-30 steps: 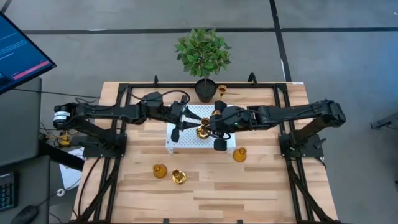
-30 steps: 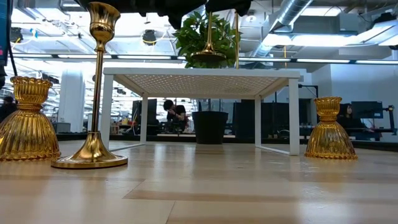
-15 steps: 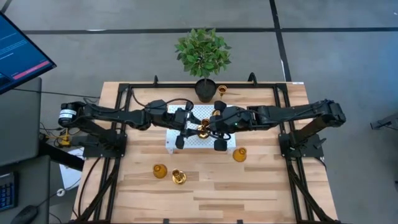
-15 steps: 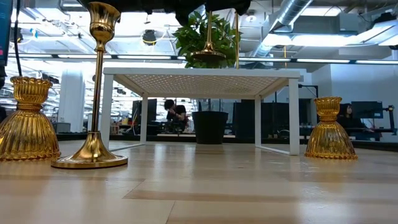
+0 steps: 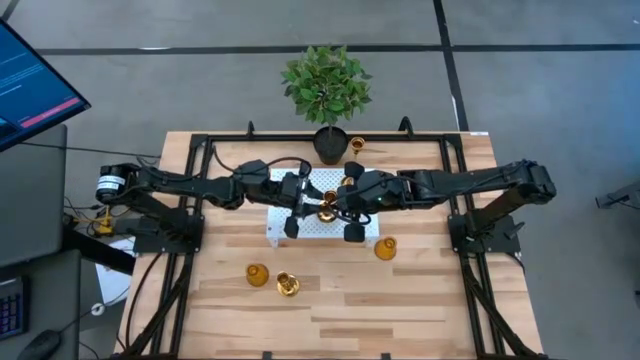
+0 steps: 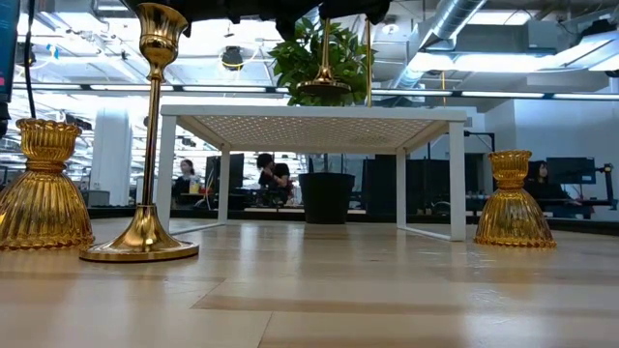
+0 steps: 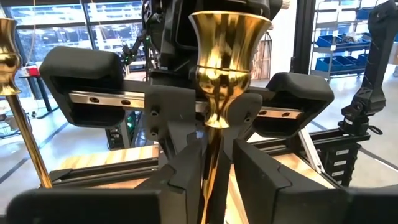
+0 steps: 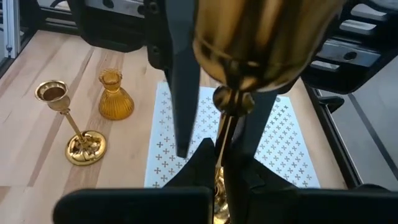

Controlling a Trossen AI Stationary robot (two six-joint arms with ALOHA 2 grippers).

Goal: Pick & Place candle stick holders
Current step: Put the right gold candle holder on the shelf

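Right wrist view shows my right end effector pinched tight on the thin stem of a tall candle stick holder over the white tray. My left end effector is open around the same stem. If both pull, it could tip. I count three tall holders and two short ones on the bench.
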